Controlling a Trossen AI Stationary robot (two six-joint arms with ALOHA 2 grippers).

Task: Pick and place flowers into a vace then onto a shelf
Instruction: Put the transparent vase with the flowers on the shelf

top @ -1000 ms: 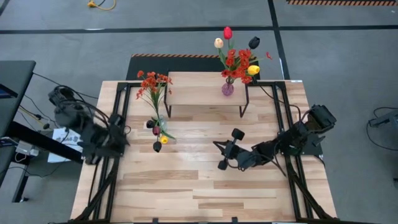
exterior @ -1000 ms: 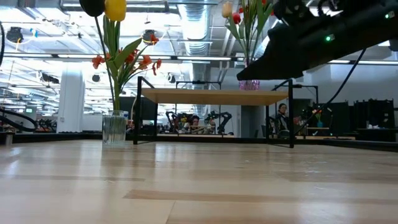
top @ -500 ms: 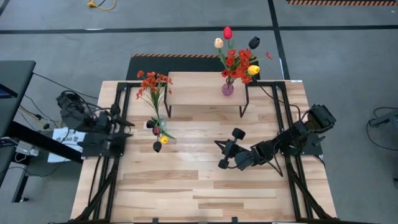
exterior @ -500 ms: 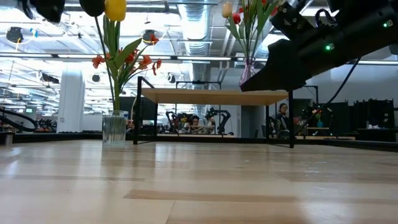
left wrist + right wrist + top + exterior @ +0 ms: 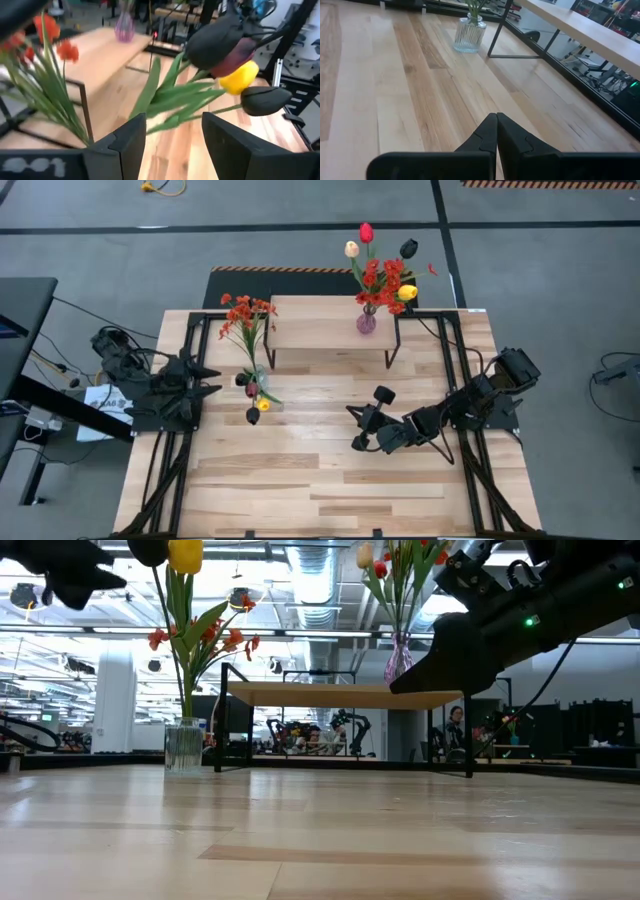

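A bunch of flowers [image 5: 248, 345] stands upright in a ribbed clear glass vase [image 5: 184, 747] on the slatted wood worktop [image 5: 320, 470], just beside the left legs of the shelf [image 5: 325, 323]. The green stems rise vertically in the low view; from above, the orange-red sprays fan toward the far side of the worktop, while a yellow tulip and dark maroon heads lean toward the near side. A second bunch [image 5: 383, 275], with red, cream, dark and yellow tulips over red-orange blossoms, stands upright in a small purple vase [image 5: 366, 323] on the shelf's right end, stems splaying outward at the top.

The shelf is a light wood plank on thin black metal legs, its long axis running left to right across the far part of the worktop.

The left gripper [image 5: 205, 378] hovers at the worktop's left edge, near the glass vase and pointing toward it, its dark angular jaws apart and holding nothing; its wrist view looks past them at long pointed leaves and a yellow tulip [image 5: 239, 78] between two dark ones. The right gripper [image 5: 358, 428] is over the middle of the worktop, well apart from both bunches, jaws pressed together and empty.

People sit at benches in the room beyond.
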